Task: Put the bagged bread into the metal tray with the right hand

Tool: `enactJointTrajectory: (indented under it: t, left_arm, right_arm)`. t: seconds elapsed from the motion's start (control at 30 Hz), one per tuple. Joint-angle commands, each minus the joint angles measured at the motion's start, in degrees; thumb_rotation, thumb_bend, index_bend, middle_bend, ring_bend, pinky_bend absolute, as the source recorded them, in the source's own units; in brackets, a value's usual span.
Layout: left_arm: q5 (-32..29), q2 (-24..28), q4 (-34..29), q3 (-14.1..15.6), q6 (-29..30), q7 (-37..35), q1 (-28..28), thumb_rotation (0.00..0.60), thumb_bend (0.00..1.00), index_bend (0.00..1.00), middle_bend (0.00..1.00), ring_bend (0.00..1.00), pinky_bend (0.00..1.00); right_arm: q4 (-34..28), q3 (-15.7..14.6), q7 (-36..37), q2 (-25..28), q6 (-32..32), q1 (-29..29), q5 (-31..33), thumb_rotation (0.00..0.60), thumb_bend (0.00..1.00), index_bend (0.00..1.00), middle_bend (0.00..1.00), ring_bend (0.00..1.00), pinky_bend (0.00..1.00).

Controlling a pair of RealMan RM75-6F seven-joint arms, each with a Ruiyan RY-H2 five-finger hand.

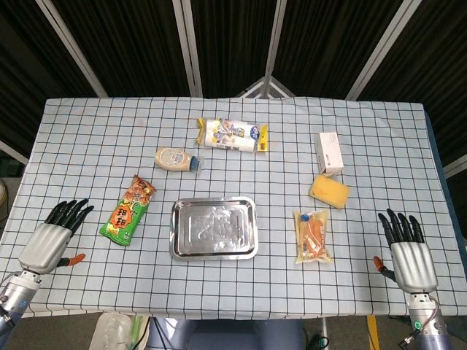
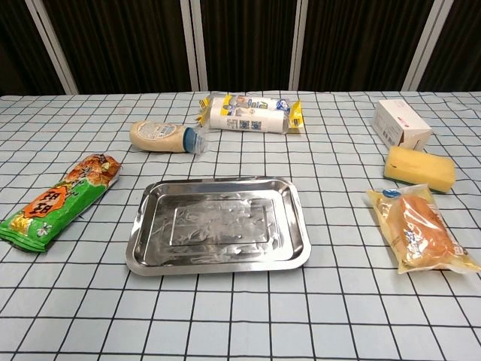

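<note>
The bagged bread [image 1: 313, 235] [image 2: 418, 229] lies flat in a clear bag on the checked cloth, right of the metal tray [image 1: 214, 251] [image 2: 218, 261], which holds nothing. My right hand [image 1: 407, 251] hovers over the table's front right corner, fingers spread, holding nothing, well to the right of the bread. My left hand [image 1: 52, 235] hovers over the front left edge, fingers apart and empty. Neither hand shows in the chest view.
A yellow sponge [image 1: 329, 190] [image 2: 419, 168] and a white box [image 1: 329, 152] [image 2: 400, 124] sit behind the bread. A sauce bottle [image 1: 176, 159] [image 2: 163, 136] and a blue-white packet [image 1: 232, 135] [image 2: 249, 113] lie behind the tray. A green-orange snack bag [image 1: 129, 210] [image 2: 60, 199] lies left of it.
</note>
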Motion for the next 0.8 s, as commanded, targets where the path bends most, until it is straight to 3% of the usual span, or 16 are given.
enactJointTrajectory:
  t: [0.03, 0.27, 0.37, 0.53, 0.8]
  left_arm:
    - [0.27, 0.08, -0.22, 0.14, 0.34, 0.09, 0.16, 0.600, 0.04, 0.00, 0.00, 0.00, 0.00]
    - [0.82, 0.29, -0.88, 0.30, 1.21, 0.24, 0.52, 0.600, 0.04, 0.00, 0.00, 0.00, 0.00]
    - [0.71, 0.25, -0.91, 0.18, 1.05, 0.27, 0.41, 0.600, 0.04, 0.00, 0.00, 0.00, 0.00]
    - [0.06, 0.28, -0.49, -0.07, 0.13, -0.32, 0.01, 0.600, 0.04, 0.00, 0.00, 0.00, 0.00]
    - [0.18, 1.00, -0.23, -0.31, 1.06, -2.33, 0.23, 0.600, 0.04, 0.00, 0.00, 0.00, 0.00]
  right_arm:
    - [-0.34, -0.77, -0.23, -0.01, -0.64, 0.19, -0.79, 0.600, 0.33, 0.00, 0.00, 0.00, 0.00]
    - [-2.40, -4.89, 2.76, 0.38, -6.76, 2.49, -5.22, 0.600, 0.31, 0.00, 0.00, 0.00, 0.00]
    - [-2.78, -5.27, 1.53, -1.03, -9.46, 3.97, -5.73, 0.600, 0.31, 0.00, 0.00, 0.00, 0.00]
    - [-2.75, -2.74, -2.64, -4.70, -13.11, 7.08, -3.64, 0.600, 0.31, 0.00, 0.00, 0.00, 0.00]
    - [-0.02, 2.53, -8.74, -10.54, -21.09, 12.88, 5.90, 0.600, 0.31, 0.00, 0.00, 0.00, 0.00]
